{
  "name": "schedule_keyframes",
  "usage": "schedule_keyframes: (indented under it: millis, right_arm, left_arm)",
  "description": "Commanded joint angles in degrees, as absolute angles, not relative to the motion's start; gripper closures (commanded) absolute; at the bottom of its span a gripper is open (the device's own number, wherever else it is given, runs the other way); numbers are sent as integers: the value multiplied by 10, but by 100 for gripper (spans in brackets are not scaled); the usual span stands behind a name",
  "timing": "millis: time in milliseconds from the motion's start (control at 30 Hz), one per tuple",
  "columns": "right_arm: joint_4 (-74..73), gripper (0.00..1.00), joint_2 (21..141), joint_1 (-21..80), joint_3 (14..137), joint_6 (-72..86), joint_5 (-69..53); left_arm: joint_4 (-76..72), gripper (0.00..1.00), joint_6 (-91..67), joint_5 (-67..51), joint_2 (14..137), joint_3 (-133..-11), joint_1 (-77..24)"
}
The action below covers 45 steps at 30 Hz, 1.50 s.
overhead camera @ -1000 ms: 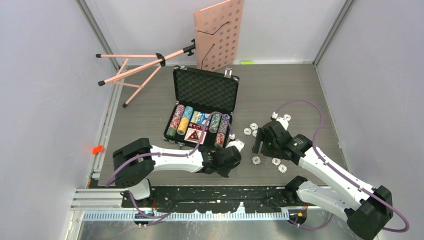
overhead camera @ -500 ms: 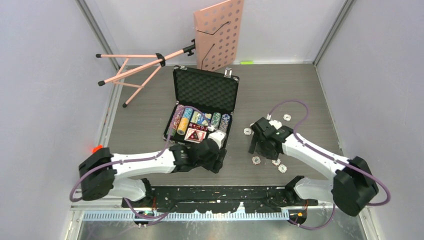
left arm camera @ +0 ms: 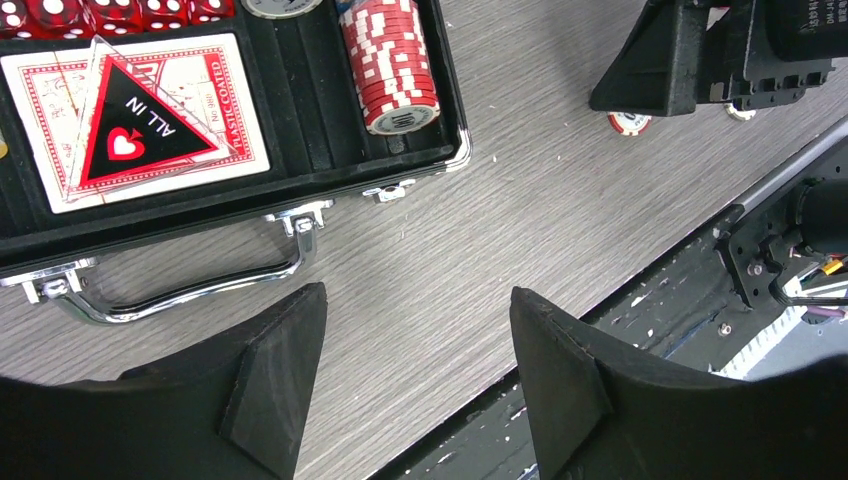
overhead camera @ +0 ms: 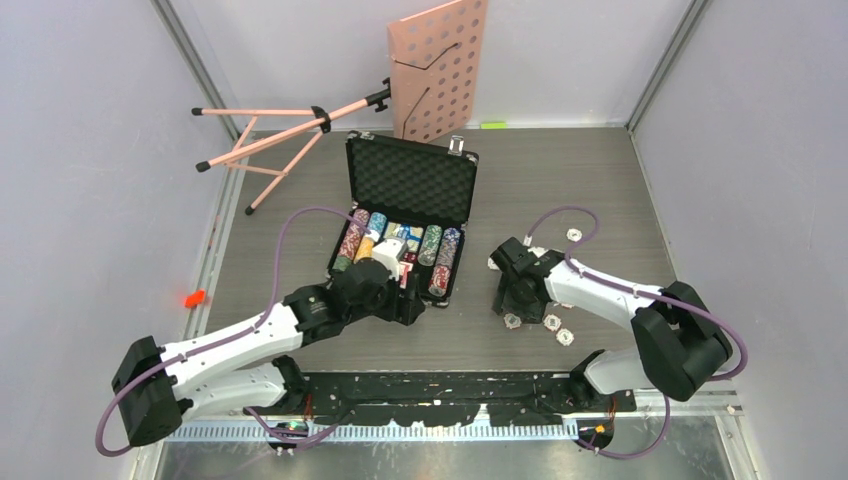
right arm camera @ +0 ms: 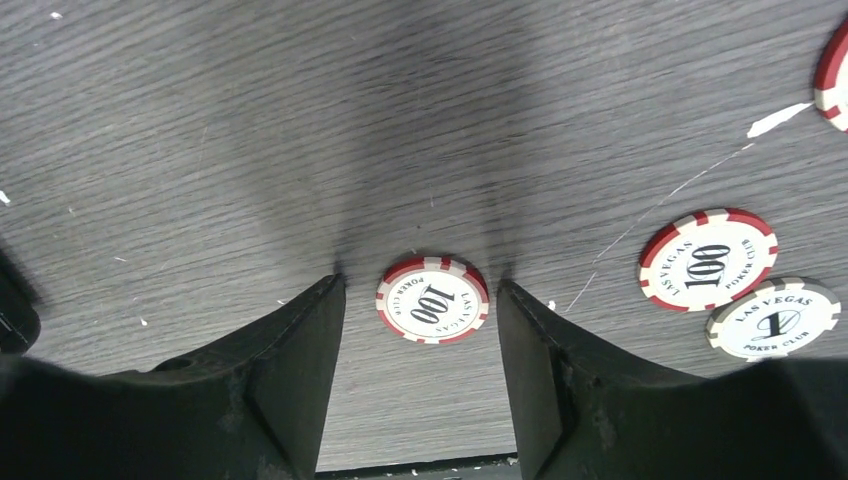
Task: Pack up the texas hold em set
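Left jaws newly apart over table (left arm camera: 430, 240) beside case handle (left arm camera: 200, 293)

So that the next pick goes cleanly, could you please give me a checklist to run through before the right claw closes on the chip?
1. The red-and-white striped 100 chip lies centred between the fingers of the right claw: ok.
2. The right claw is open and holds nothing: ok.
3. The second red-and-white 100 chip lies apart from those fingers: ok.
4. The lid of the black silver-edged case is open: ok.
5. The left claw is open and empty, near the chrome handle: ok.
6. Fingertips down on the grey wood-grain table: cannot tell.
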<state>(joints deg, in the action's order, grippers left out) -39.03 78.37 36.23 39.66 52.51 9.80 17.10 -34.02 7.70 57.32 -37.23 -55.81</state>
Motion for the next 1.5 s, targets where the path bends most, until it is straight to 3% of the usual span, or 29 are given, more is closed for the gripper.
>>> schedule_keyframes:
  millis: [0, 333, 467, 867, 1033, 1467]
  right_arm:
    - [-376, 39, 793, 365, 371, 552, 88]
    - [-386, 52, 758, 365, 358, 564, 68]
    - [-419, 52, 735, 365, 384, 561, 76]
    - [-468, 48, 709, 364, 418, 571, 85]
    - [-468, 30, 713, 365, 411, 576, 79]
    - [-441, 37, 777, 366, 391, 611, 93]
  left_arm:
    - [177, 30, -335, 54, 564, -371, -547]
    - [160, 30, -335, 19, 579, -374, -541]
    - [149, 30, -342, 3, 591, -377, -540]
    - [132, 27, -358, -18, 596, -376, -540]
    - [134, 25, -359, -21, 599, -376, -540]
    - [132, 24, -358, -22, 603, -370, -540]
